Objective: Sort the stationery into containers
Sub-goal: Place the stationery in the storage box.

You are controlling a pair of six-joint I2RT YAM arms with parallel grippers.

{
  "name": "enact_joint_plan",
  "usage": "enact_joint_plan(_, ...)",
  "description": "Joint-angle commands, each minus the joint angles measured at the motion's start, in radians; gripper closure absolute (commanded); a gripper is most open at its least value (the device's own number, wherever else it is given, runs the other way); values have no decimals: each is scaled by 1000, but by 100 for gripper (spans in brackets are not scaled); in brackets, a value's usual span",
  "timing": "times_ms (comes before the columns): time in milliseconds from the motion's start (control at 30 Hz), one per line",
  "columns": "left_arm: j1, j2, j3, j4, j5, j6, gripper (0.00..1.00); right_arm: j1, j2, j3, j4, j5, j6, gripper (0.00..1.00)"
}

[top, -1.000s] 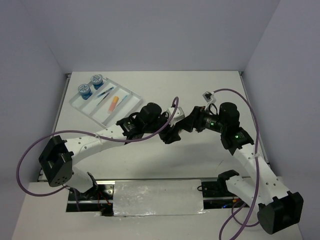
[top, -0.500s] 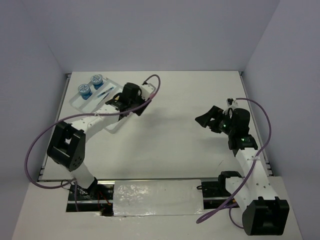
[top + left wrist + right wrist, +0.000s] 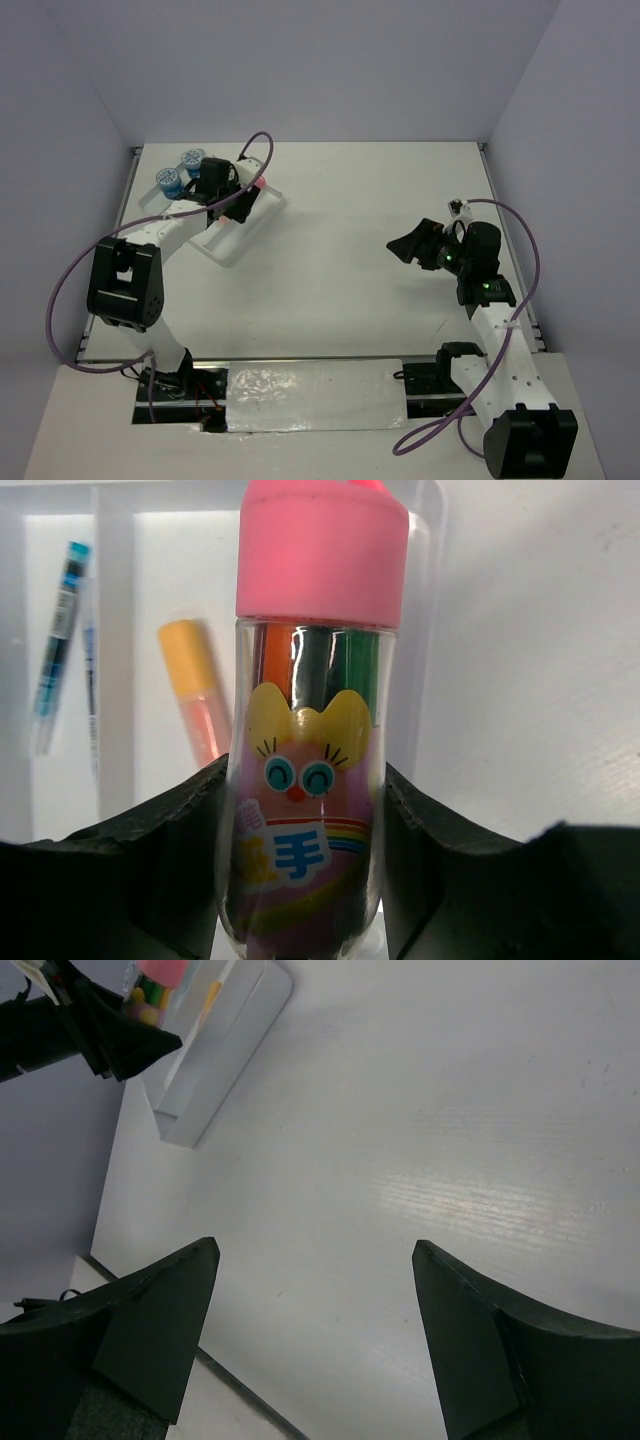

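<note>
My left gripper (image 3: 305,780) is shut on a clear, pink-capped tube of coloured pens (image 3: 312,710) with a cartoon face, held over the white divided tray (image 3: 115,680). In the tray lie an orange-yellow marker (image 3: 190,685) and a thin pen (image 3: 55,645). From above, the left gripper (image 3: 232,192) sits over the tray (image 3: 215,250), with the pink cap (image 3: 258,185) poking out toward its right side. Two blue-white rolls (image 3: 168,180) stand in the tray's far left end. My right gripper (image 3: 405,245) (image 3: 315,1250) hangs open and holds nothing, over bare table at the right.
Purple cables loop from both arms over the table. The right wrist view shows the tray's near end wall (image 3: 215,1050) far off to its upper left. The table's front edge runs below the right gripper's left finger (image 3: 150,1310).
The grippers were together at mid-table. The left arm has since swung back-left, carrying the tube of coloured pens over the tray. The right gripper opened and drew back to the right.
</note>
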Motion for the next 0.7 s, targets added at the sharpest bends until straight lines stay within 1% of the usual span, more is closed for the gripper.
enact_joint_plan(0,-8,28,-17,55,65,-14,95,-2,-8,2,37,-29,-24,14)
enact_joint_plan(33,-8,39,-18,53,66,-14,92,-2,-14,2,35,-27,-24,14)
enact_joint_plan(100,-8,65,-17,47,67,-19,92,-2,-19,2,32,-29,-25,14)
enact_joint_plan(200,-10,94,-6,33,24,-28,85,-2,-21,5,27,-21,-31,14)
enact_joint_plan(233,-10,94,-11,38,20,-31,77,-2,-16,5,27,-19,-33,14)
enact_joint_plan(333,-10,80,-20,59,10,-39,59,-2,-5,0,35,-22,-31,14)
enact_joint_plan(367,-10,79,-19,59,7,-40,58,-2,-2,-1,38,-26,-31,14)
enact_joint_plan(400,-10,79,-15,56,14,-39,52,0,-2,-4,41,-26,-30,14)
enact_joint_plan(467,-10,76,-15,59,10,-48,43,0,1,-4,43,-27,-31,14)
enact_joint_plan(500,-10,74,-9,55,17,-48,30,0,1,-1,40,-27,-31,14)
enact_joint_plan(533,-13,73,-8,53,14,-48,22,0,-1,0,40,-27,-33,14)
enact_joint_plan(567,-16,64,-3,52,10,-49,8,0,-2,0,40,-26,-33,14)
enact_joint_plan(600,-22,56,0,49,10,-48,1,0,-2,-1,40,-26,-31,14)
enact_joint_plan(667,-27,32,6,47,-1,-49,1,1,1,-1,44,-24,-33,14)
